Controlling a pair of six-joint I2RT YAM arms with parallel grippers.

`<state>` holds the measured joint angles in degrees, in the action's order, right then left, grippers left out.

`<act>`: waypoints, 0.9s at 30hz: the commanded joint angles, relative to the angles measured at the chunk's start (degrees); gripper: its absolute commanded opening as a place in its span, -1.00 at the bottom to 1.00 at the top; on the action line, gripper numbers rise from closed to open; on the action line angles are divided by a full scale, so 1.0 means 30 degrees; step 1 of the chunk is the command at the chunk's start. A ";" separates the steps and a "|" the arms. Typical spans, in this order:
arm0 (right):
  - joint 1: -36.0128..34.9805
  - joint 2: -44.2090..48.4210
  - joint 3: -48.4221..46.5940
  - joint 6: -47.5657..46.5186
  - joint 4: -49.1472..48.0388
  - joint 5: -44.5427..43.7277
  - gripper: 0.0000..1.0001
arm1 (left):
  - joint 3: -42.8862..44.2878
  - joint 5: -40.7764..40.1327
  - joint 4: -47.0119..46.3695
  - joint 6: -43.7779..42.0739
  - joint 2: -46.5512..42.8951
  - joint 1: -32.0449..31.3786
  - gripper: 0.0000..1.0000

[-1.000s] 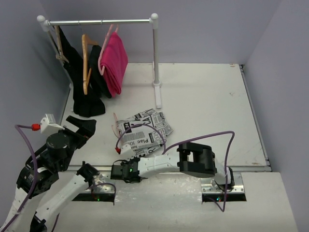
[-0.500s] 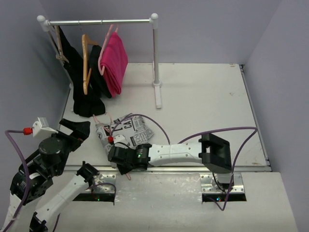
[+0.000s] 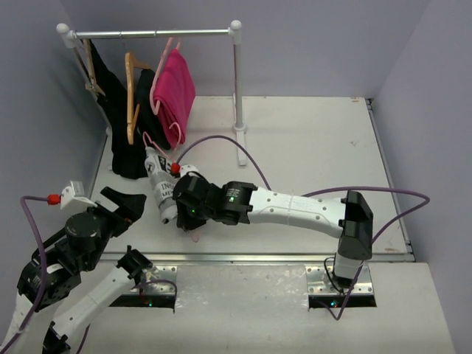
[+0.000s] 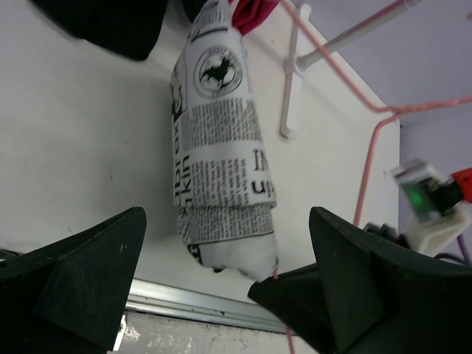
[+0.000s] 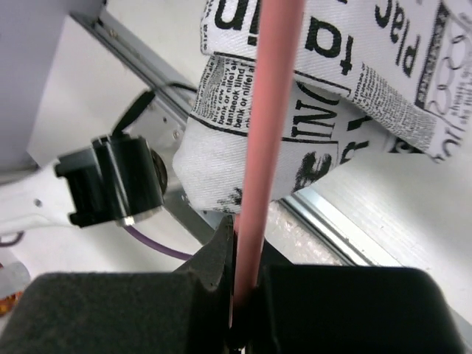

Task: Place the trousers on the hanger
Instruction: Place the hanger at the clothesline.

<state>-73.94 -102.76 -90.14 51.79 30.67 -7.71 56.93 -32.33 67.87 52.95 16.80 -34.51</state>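
The newspaper-print trousers hang folded over the thin pink hanger, bunched into a narrow roll left of centre. My right gripper is shut on the hanger's wire and holds it well above the table, its hook end towards the rack. In the right wrist view the pink wire runs up from the closed jaws, with the trousers draped over it. My left gripper is open and empty, near-left of the trousers. In the left wrist view the trousers hang between its spread fingers.
A garment rack stands at the back left; its rail carries black garments, wooden hangers and a pink garment. A wall bounds the left side. A metal strip edges the table's front.
My right arm has swung left and away from me, carrying the hanger with the trousers from the table's front middle towards the rack. The trousers now hang bunched. The left arm shifted slightly.
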 commanded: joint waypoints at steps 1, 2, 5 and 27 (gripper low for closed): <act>0.0933 0.1707 -0.3184 -0.1692 0.0355 -0.1475 -1.00 | -0.0794 0.2717 -0.1540 -0.0471 -0.0203 -0.0188 0.79; 0.1240 0.1842 -0.3594 -0.1843 0.0850 -0.1561 -1.00 | -0.1029 0.3216 -0.1793 -0.0462 -0.0219 -0.0188 0.77; 0.2094 0.2348 -0.4482 -0.2263 0.2182 -0.1776 -1.00 | -0.2031 0.4691 -0.3181 -0.0424 -0.0251 -0.0204 0.71; 0.4491 0.4301 -0.8540 -0.4693 0.7841 -0.2332 -1.00 | -0.4750 0.7260 -0.8183 -0.2567 0.2299 -0.0188 0.49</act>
<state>-60.14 -96.56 -114.42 40.59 59.74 -13.54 45.79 -15.53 53.18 49.07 20.81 -34.54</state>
